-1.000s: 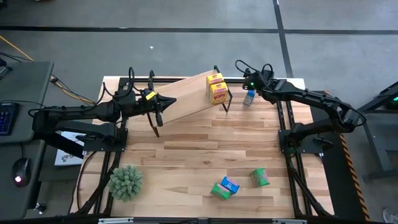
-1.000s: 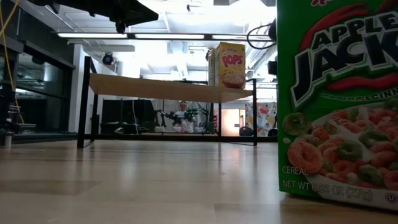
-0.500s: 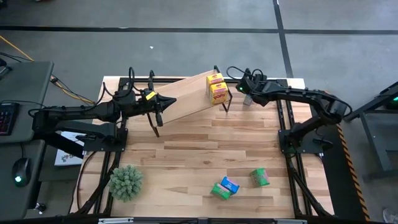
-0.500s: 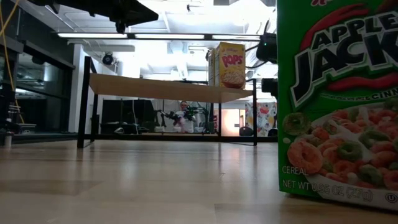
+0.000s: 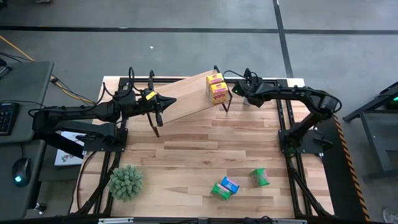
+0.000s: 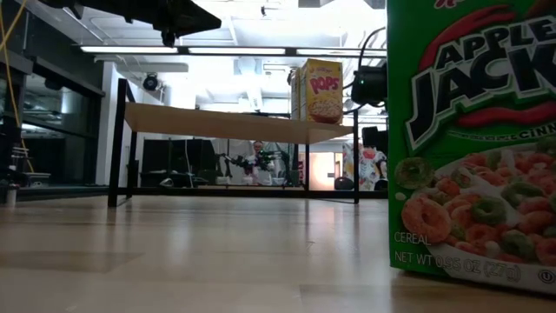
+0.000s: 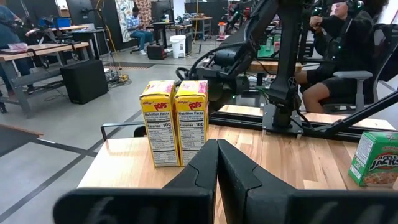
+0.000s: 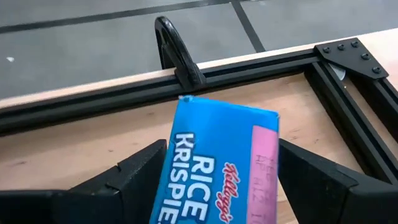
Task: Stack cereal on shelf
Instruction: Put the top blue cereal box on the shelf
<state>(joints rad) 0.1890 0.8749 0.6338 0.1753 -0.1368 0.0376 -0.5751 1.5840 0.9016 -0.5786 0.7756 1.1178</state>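
Observation:
My right gripper is at the table's far edge, just right of the shelf, and is part open around a blue Rice Krispies carton. The shelf is a sloped light-wood plank on black legs. Two yellow Pops cartons stand upright side by side on its right end, also seen as the Pops cartons. My left gripper is shut and level above the shelf's left end, pointing along the plank and touching nothing. My right gripper has the blue carton between its two open fingers, one beside each of two opposite edges. The fingers slant down from the right toward the far edge. The printed top end faces the wrist camera, and the carton sits slightly askew, standing on the tabletop.
A green Apple Jacks carton is near the table's front right, filling the right of the low view. A blue and a green carton lie left of it. A spiky green plant stands front left. A black frame rail runs along the far edge.
My right gripper has moved down and toward the table's left, closer to the Pops cartons on the shelf's right end, tipping a little further downward. The blue carton has stayed where it was.

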